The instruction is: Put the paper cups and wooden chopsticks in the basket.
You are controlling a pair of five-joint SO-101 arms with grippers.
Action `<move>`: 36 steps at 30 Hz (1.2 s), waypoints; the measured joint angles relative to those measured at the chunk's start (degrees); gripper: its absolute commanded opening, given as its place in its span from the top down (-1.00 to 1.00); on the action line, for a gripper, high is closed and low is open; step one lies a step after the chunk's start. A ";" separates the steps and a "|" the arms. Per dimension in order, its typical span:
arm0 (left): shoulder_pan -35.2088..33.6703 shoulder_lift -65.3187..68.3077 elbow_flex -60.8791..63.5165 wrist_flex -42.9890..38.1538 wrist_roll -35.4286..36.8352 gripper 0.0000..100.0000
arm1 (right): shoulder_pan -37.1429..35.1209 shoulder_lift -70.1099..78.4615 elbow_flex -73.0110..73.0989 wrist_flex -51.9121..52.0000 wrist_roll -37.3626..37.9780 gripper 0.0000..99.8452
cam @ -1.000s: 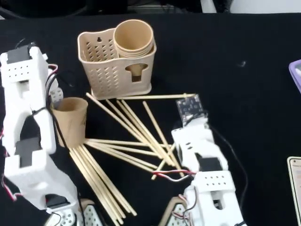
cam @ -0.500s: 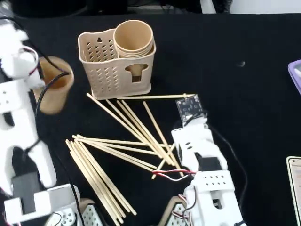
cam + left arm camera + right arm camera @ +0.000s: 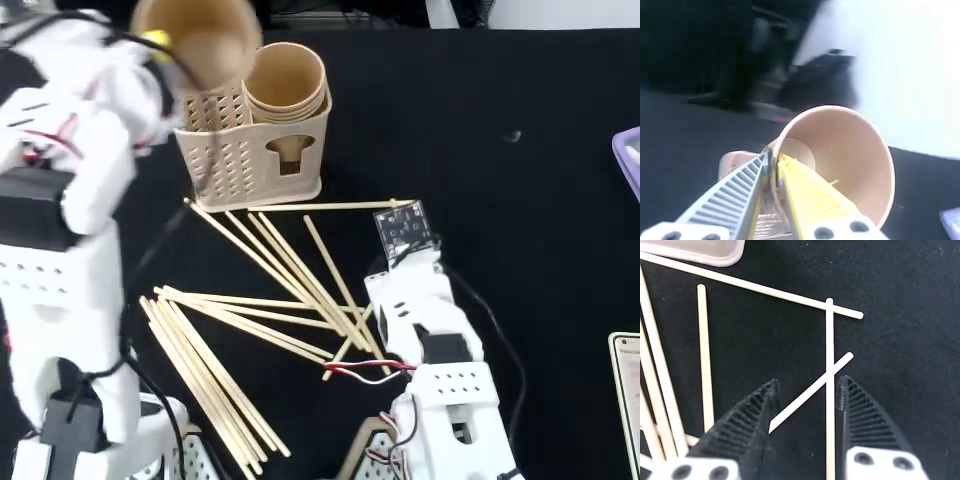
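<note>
Left gripper (image 3: 772, 159): clamped on the rim of one paper cup (image 3: 200, 38), which is held aloft and tilted by the left compartment of the basket (image 3: 250, 150). Stacked paper cups (image 3: 285, 80): upright in the basket's right compartment. Wooden chopsticks (image 3: 255, 290): scattered on the black table (image 3: 520, 220). Right gripper (image 3: 807, 385): jaws parted, low over two crossed chopsticks.

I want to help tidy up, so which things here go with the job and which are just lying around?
For the job: held paper cup, stacked cups, basket, wooden chopsticks.
Just lying about: purple thing and pale card, both at the high view's edge.
</note>
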 measured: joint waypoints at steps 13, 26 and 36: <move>7.21 5.54 4.66 -10.29 7.38 0.93 | 0.00 0.00 0.00 0.00 0.00 0.62; 4.92 13.01 4.66 -10.81 7.38 0.93 | 0.00 0.00 0.00 0.00 0.00 0.62; 3.87 15.21 4.66 -8.09 7.74 0.66 | 0.00 0.00 0.00 0.00 0.00 0.62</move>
